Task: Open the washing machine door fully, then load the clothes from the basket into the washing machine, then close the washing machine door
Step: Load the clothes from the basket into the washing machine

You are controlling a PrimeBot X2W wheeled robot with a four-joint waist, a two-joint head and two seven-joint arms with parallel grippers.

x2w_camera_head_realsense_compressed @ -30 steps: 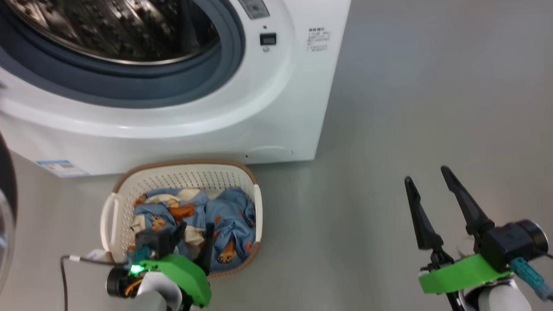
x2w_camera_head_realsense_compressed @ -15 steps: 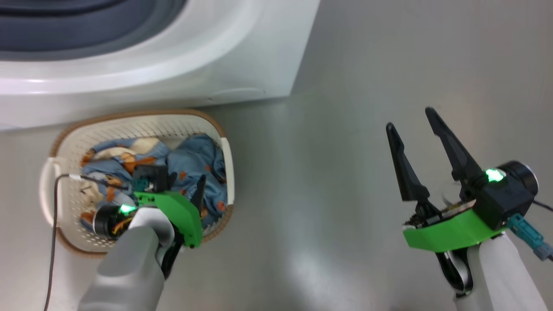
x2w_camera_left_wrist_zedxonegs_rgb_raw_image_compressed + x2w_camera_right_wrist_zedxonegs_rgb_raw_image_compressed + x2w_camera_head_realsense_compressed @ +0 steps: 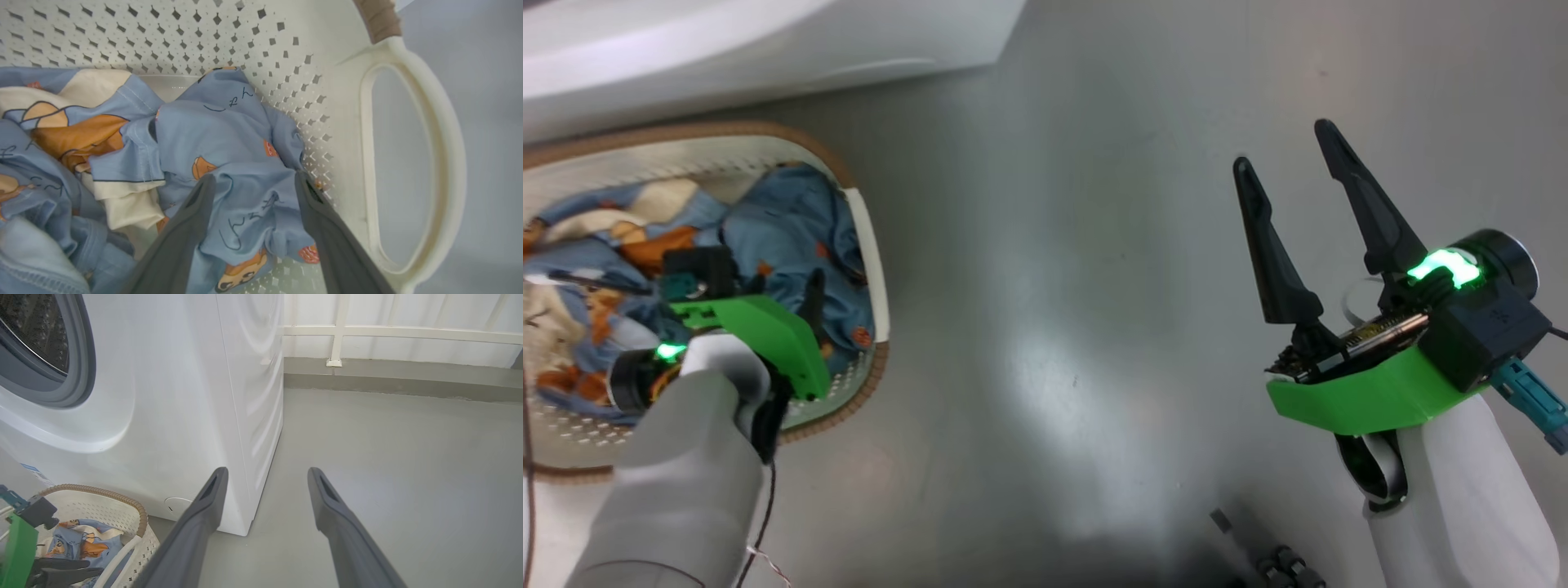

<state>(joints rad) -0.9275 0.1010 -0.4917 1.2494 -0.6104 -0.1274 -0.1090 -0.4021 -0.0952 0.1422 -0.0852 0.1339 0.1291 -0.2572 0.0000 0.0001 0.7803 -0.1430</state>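
While the clothes are lying crumpled inside the basket, their light-blue and cream folds printed with orange-brown animals, the left gripper is reaching down among them. Its two fingers are standing apart, straddling a raised blue fold close to the perforated side wall. Nothing is being pinched between them, and I cannot tell whether the tips are pressing the cloth. Beside that fold the basket's cream side handle is looping out below the brown rim. In the head view the left arm's green bracket is covering part of the pile, and a thin dark cable is trailing beside the forearm. The basket is sitting on the grey floor just in front of the washing machine, near its round lower flap. Higher on the machine, the grey gasket and steel drum are showing uncovered. The right gripper is hovering over bare floor, well apart from the basket, its fingers spread wide and holding nothing. Beyond the machine a white railing is running along the wall.
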